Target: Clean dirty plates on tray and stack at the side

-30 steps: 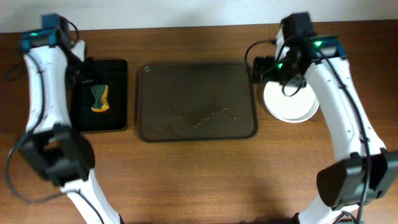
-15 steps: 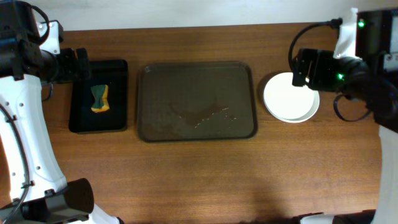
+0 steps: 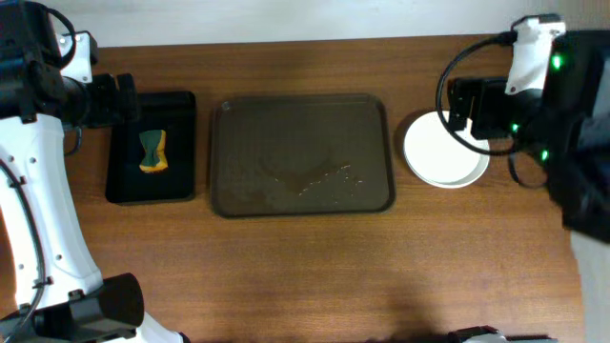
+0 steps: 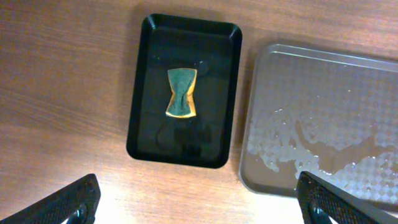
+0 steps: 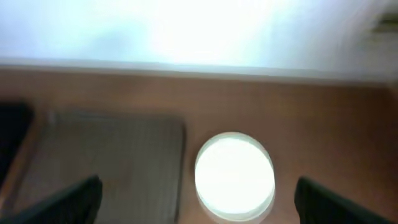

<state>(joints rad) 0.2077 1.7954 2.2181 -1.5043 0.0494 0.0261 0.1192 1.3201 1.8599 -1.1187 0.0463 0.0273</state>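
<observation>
Wrapping up, I judge: round white plates [image 3: 438, 162] stacked beside dark brown rectangular tray [image 3: 300, 124]; my left end effector [image 4: 199, 202], right end effector [image 5: 198, 200] spread; next, park.

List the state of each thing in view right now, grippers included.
tray: no plates on it, wet film and specks on its floor.
plates: stacked beside the tray on its right, top one white with no smear showing.
sponge: lying loose in the black tray.
left gripper: open, holding nothing.
right gripper: open, holding nothing.
</observation>
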